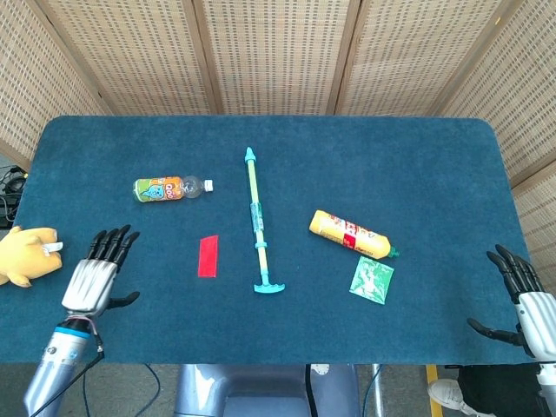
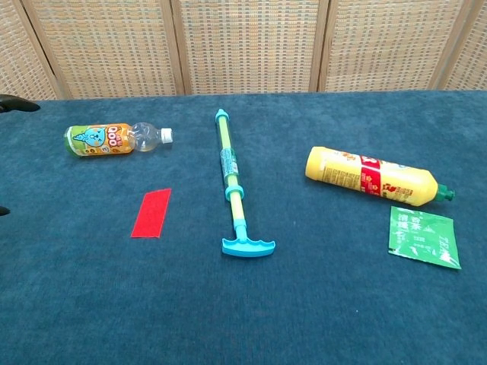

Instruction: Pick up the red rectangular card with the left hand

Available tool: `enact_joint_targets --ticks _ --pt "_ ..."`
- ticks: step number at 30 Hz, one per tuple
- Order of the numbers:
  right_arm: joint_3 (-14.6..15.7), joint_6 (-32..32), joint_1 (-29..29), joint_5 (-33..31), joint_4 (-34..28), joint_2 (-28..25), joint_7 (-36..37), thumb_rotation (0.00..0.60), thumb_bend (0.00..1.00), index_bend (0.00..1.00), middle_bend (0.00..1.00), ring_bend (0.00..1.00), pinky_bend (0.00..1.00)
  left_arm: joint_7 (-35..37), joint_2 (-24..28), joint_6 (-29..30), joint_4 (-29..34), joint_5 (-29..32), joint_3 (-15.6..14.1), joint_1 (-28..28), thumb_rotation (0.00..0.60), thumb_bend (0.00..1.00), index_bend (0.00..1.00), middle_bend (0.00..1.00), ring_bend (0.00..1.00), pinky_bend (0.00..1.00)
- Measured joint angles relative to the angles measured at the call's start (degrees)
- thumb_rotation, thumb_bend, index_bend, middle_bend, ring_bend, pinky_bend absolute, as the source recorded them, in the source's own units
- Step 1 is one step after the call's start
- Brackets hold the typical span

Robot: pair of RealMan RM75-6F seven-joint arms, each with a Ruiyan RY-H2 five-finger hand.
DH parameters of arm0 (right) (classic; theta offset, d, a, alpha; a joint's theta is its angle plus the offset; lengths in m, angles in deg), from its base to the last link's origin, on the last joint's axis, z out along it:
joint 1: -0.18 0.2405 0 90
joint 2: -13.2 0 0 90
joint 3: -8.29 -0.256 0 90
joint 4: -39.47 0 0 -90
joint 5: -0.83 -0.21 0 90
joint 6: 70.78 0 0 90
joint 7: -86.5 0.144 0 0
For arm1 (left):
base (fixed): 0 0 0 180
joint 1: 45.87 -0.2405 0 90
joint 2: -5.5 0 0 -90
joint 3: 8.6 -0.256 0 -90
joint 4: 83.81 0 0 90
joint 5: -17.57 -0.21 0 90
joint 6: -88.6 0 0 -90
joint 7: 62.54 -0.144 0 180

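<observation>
Head view shows the left hand [image 1: 94, 274] empty, fingers spread, near the red card [image 1: 208, 255], which lies flat on the table [image 1: 391, 156]; fingertips may slide it instead of lifting.

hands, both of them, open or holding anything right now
Left hand: open, fingers spread, holding nothing, over the table left of the red card.
Right hand: open, empty, at the table's right edge.

Head view looks steeply down on the whole table [image 1: 434, 156]; chest view sits low, nearer.
</observation>
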Motion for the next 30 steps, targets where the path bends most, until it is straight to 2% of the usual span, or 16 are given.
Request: enact_joint_targets --ticks 6,14,21,30 --pt "-0.06 -0.21 0.10 -0.28 0.30 -0.13 0.93 0.600 0.00 0.00 0.00 0.00 0.00 -5.05 -4.75 -3.04 -1.77 3.78 1.38 3.32 0.600 0.27 0.00 0.00 0.00 0.00" --pt "-0.17 -0.38 0.22 -0.53 0.58 -0.33 2.25 0.600 0.00 0.00 0.00 0.00 0.00 -9.11 -9.04 -5.51 -3.49 8.00 2.51 6.23 0.600 0.27 0.00 0.00 0.00 0.00" --pt "-0.07 -0.44 0.29 -0.37 0.97 -0.58 3.80 0.600 0.00 0.00 0.00 0.00 0.00 -15.41 -15.22 -6.96 -7.83 13.00 2.88 9.12 0.600 0.27 0.00 0.00 0.00 0.00" --pt "0.13 -1.40 0.78 -0.30 1.43 -0.63 4.92 0.600 0.00 0.00 0.00 0.00 0.00 -18.40 -20.03 -7.54 -11.87 17.75 3.86 11.79 0.600 0.28 0.00 0.00 0.00 0.00"
